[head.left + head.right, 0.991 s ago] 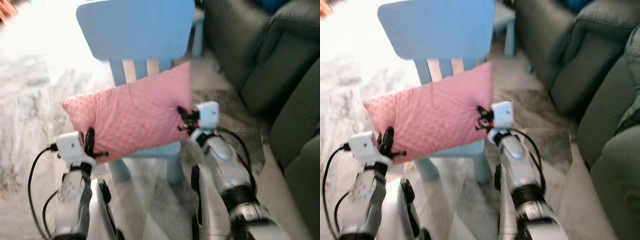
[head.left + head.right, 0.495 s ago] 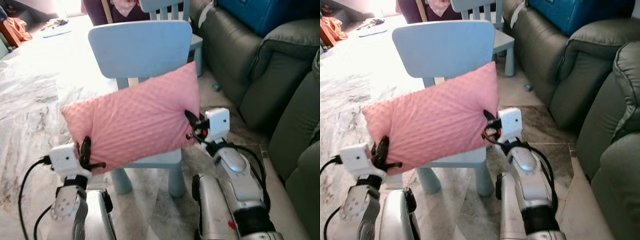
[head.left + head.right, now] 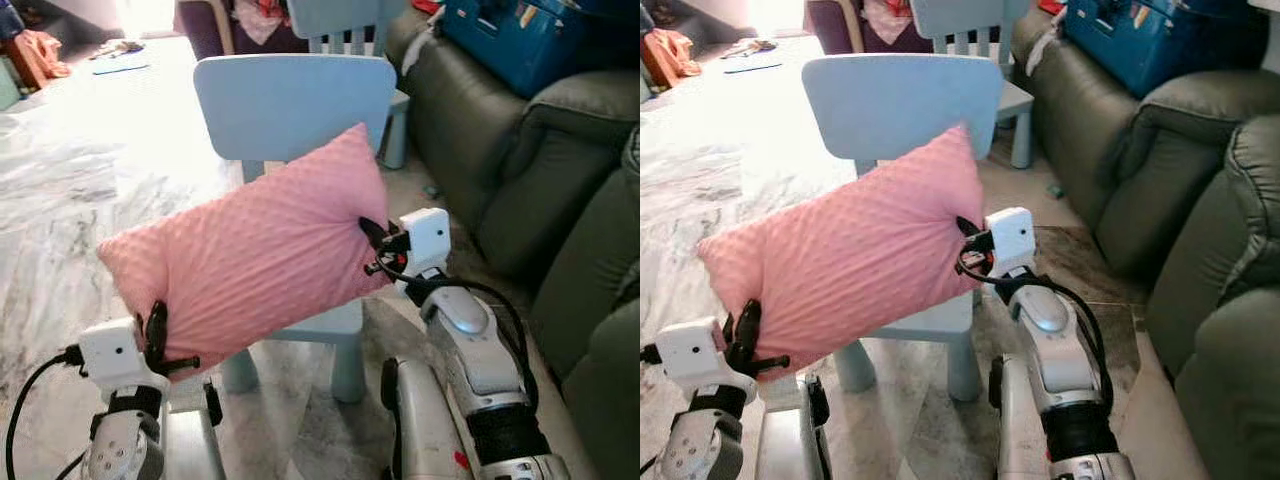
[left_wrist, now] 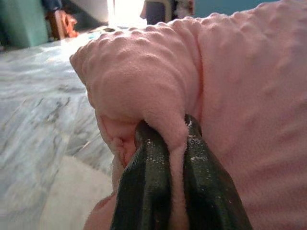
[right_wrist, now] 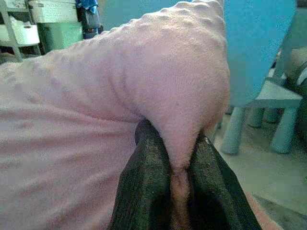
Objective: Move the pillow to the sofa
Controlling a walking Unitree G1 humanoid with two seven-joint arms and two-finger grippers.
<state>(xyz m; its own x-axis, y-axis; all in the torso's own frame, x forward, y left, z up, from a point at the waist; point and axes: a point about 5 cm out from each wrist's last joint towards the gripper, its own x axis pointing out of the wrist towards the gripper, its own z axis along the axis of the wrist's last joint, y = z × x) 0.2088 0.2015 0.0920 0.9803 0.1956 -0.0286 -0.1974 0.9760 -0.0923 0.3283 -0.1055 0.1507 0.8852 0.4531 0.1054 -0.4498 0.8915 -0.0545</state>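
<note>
no readable text, no labels or brand marks, no numbers — blue case (image 3: 520,40) and camera housings too blurred to tell

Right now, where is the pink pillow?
The pink pillow hangs tilted in front of the blue chair, each end pinched by a pincer, left pincer low, right pincer higher; the sofa stands to the right.
</note>
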